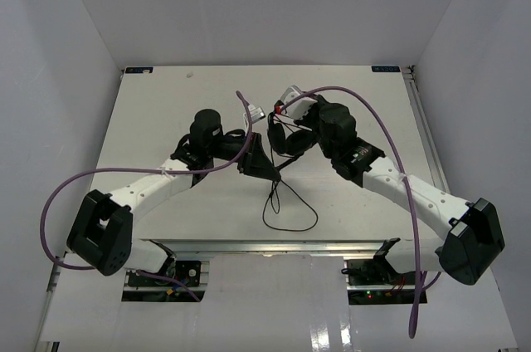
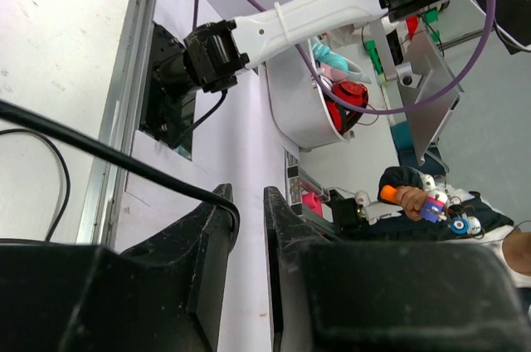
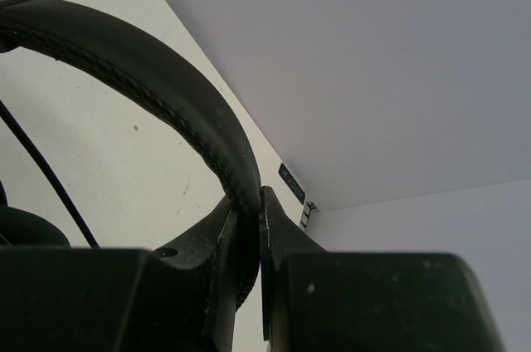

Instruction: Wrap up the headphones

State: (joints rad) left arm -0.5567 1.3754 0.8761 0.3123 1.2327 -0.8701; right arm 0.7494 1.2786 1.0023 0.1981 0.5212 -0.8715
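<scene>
My right gripper (image 1: 292, 138) is shut on the arched headband (image 3: 166, 78) of the black headphones (image 1: 284, 143) and holds them well above the table's middle; the band is pinched between the jaws in the right wrist view (image 3: 257, 201). An earcup (image 3: 23, 227) shows at the lower left there. The thin black cable (image 1: 290, 217) hangs in loops toward the near edge, and a reddish plug (image 1: 277, 109) sits by the headset. My left gripper (image 1: 264, 165) is close beside the headphones; its jaws (image 2: 249, 198) stand a narrow gap apart, and the cable (image 2: 99, 149) is hooked over the left fingertip.
Thick purple robot cables (image 1: 382, 132) arc over both arms. A white cable connector sits behind the left gripper. The white table (image 1: 166, 119) is walled on three sides. The right arm (image 2: 315, 7) shows in the left wrist view.
</scene>
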